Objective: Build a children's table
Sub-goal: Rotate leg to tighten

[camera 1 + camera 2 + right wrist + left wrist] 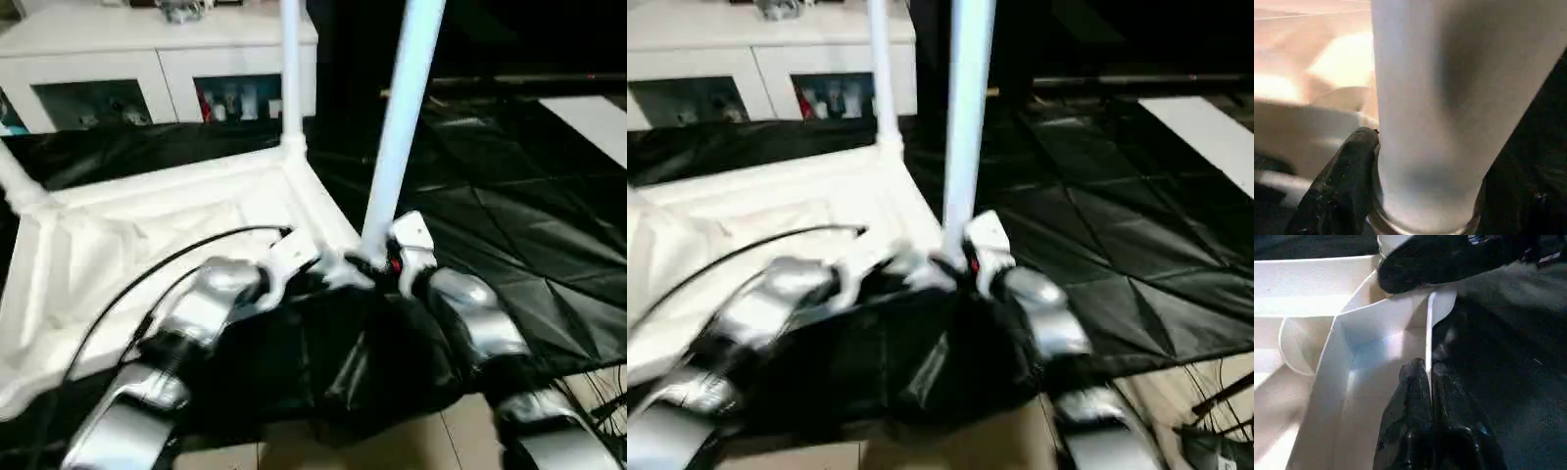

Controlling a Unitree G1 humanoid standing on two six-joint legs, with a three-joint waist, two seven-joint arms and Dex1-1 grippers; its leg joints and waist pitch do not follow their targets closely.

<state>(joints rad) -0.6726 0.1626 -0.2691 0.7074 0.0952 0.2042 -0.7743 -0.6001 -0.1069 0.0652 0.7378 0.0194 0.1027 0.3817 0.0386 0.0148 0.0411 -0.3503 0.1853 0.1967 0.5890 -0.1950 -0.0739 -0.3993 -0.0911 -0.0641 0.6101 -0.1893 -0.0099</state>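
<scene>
Right wrist view: leg (1449, 98) (upright) against right end effector (1400, 196).

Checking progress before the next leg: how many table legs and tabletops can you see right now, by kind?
Upright white legs: 3, the near leg at the right gripper, the far leg, and a leg at the left edge.
Upturned tabletop: 1.
Total: 4.
</scene>
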